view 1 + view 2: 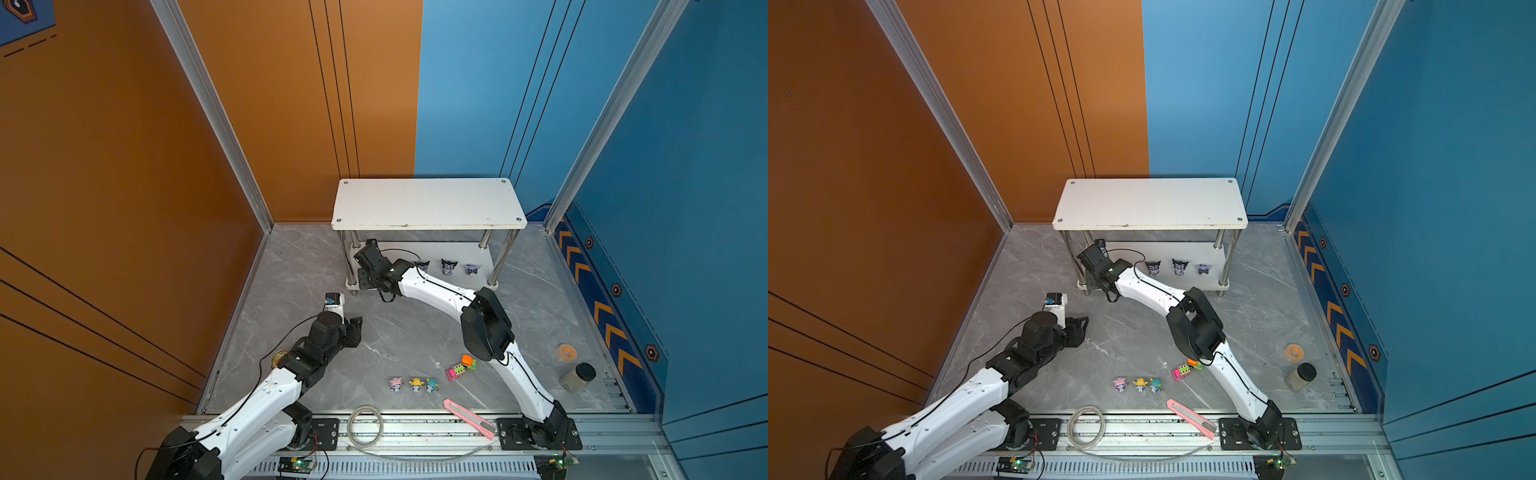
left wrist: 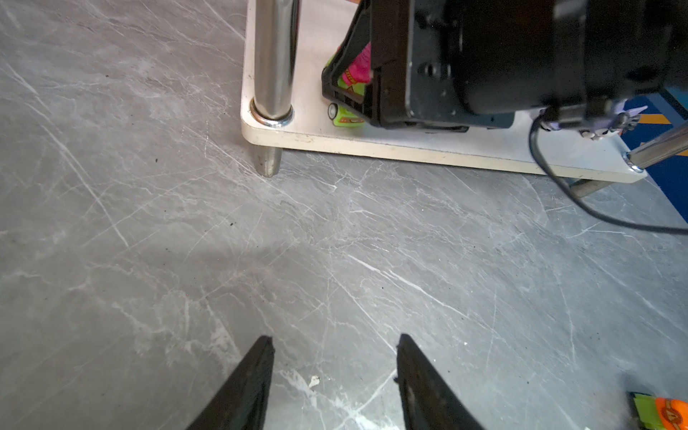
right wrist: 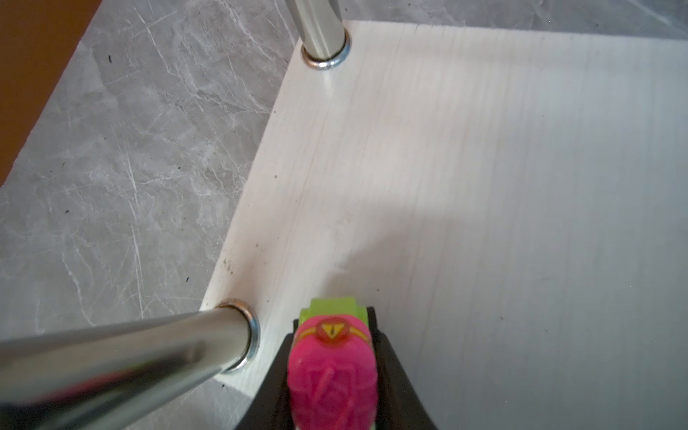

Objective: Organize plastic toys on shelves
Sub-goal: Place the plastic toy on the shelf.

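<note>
Right tool [image 3: 334, 319]: pinching pink truck [image 3: 331, 368] at low shelf [image 3: 484, 149] corner
Left tool [image 2: 335, 340]: spread, empty, above worktop [image 2: 149, 242]

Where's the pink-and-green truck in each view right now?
Right wrist: pink-and-green truck gripped between the fingers, beside a chrome leg.
Left wrist: truck at the lower board, beside that leg.
Both top views: not visible, hidden behind the right arm.
Shared landmark: the rack's front-left chrome leg.

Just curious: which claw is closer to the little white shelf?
Right. The right gripper is over the shelf's lower board, holding a toy truck; the left gripper hangs above the table, short of it.
</note>
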